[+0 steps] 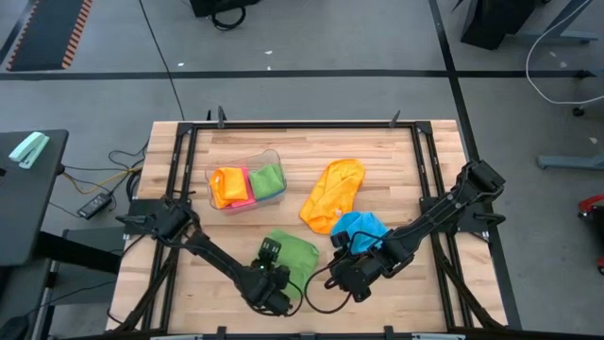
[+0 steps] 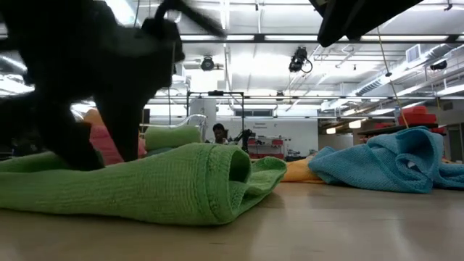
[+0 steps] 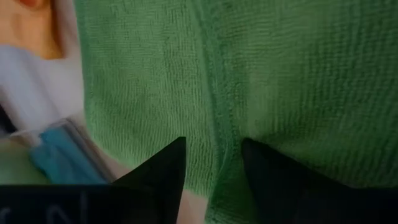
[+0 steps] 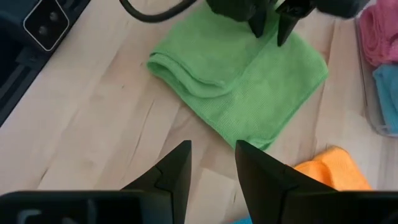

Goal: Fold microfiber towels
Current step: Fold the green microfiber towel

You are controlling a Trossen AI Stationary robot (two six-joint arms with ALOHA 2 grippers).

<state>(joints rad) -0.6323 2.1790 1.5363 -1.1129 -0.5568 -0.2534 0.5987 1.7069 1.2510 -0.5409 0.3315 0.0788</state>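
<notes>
A green microfiber towel [image 1: 291, 251] lies folded on the wooden table [image 1: 396, 151] near its front edge, its doubled edge [image 4: 180, 71] curling up. My left gripper [image 1: 272, 253] is down on the towel's left part, fingers apart [image 3: 212, 143]. My right gripper [image 4: 212, 144] hangs open to the right of the towel, above bare wood, with nothing between its fingers. A blue towel [image 1: 360, 228] and an orange towel [image 1: 333, 194] lie crumpled behind it. My left gripper sets its two fingertips [image 4: 258, 30] on the green towel's top layer near one edge, slanting down from above. A raised ridge of the cloth [image 3: 217, 124] runs between the fingers. The towel lies flat on the table; whether any cloth is pinched I cannot tell.
A clear plastic tub [image 1: 276, 156] at the back left holds folded orange, pink and green towels. The black frame rails [image 1: 302, 124] run round the table. Bare wood lies right of the orange towel and in front of the green one [image 2: 326, 225].
</notes>
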